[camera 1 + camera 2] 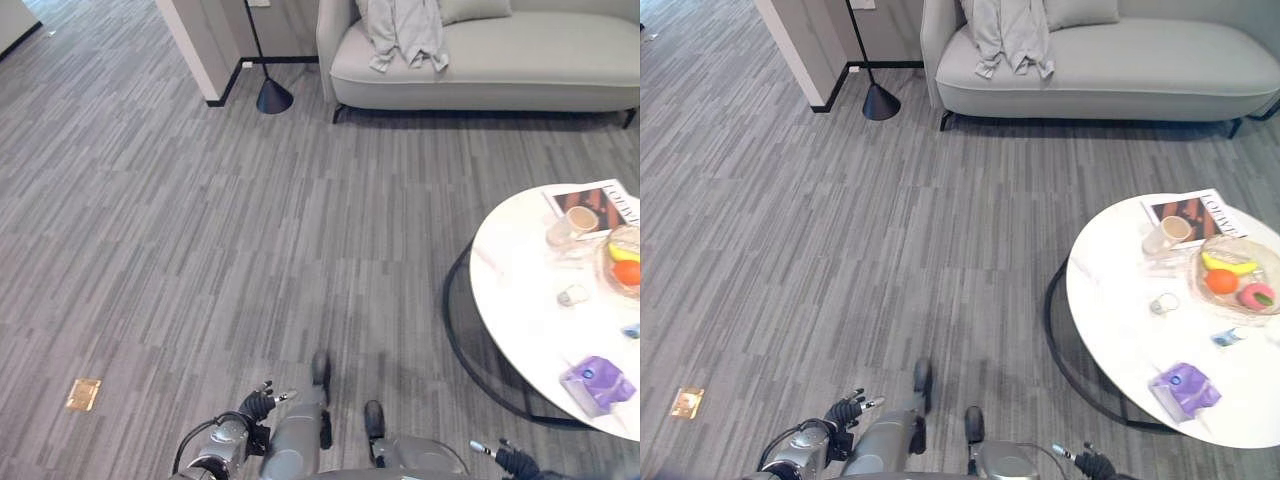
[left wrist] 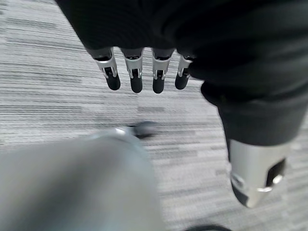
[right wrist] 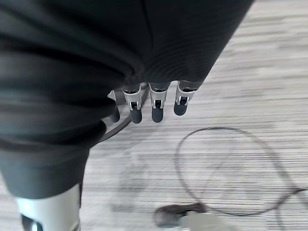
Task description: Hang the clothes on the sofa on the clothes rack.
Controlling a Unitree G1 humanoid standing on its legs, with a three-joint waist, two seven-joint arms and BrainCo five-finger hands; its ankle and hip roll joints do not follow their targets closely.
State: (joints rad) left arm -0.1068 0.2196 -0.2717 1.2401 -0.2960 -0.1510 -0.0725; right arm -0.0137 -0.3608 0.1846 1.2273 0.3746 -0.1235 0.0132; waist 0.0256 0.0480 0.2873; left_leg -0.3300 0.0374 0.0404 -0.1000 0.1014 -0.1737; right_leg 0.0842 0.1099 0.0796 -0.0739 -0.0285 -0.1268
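Grey clothes (image 1: 404, 32) drape over the sofa (image 1: 520, 60), both hands empty

Silver fingers (image 2: 134, 67) with dark tips, dark ribbed cover over each hand, thumb apparently silver with a dark inset

This looks like a living room or lounge. A pale grey sofa (image 1: 500, 60) stands along the far side with grey clothes (image 1: 405, 35) draped over its seat and back. A floor lamp's dark base (image 1: 273, 97) stands near a wall corner, grey striped carpet (image 1: 200, 250) covers the floor, and a round white coffee table (image 1: 1140, 330) carries a magazine (image 1: 1195, 215), a cup (image 1: 1167, 233) and a bowl of fruit (image 1: 1238, 278).
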